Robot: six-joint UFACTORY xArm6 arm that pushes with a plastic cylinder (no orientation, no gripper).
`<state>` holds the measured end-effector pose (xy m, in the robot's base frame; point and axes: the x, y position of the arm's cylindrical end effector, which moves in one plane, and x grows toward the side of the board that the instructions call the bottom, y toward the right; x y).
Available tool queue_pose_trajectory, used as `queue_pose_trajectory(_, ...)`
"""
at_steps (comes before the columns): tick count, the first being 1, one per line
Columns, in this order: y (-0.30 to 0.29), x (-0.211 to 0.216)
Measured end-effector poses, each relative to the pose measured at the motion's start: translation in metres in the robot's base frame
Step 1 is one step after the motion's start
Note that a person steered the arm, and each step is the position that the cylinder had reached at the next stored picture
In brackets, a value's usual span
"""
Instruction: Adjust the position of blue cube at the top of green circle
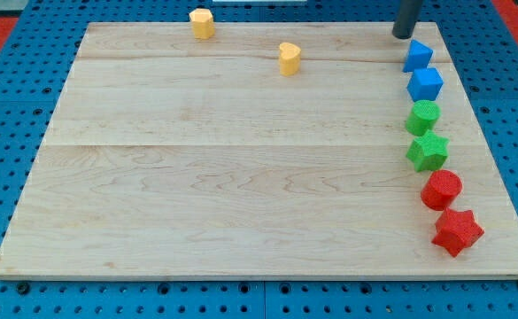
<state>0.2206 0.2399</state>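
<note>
The blue cube [425, 84] sits near the board's right edge, just above the green circle [422, 116], almost touching it. My tip [403, 35] rests on the board at the view's top right, just above and left of a second blue block [417, 56], which lies above the blue cube. The tip touches no block that I can see.
Below the green circle lie a green star [428, 151], a red circle [441, 189] and a red star [457, 231], all in a column along the right edge. Two yellow blocks [202, 23] [289, 58] lie near the wooden board's [241, 177] top edge.
</note>
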Motion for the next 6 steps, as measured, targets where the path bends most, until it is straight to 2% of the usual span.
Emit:
queue_pose_trajectory(1, 0.043, 0.012)
queue_pose_trajectory(3, 0.060, 0.069)
queue_pose_trajectory(4, 0.028, 0.073)
queue_pose_trajectory(6, 0.020, 0.086)
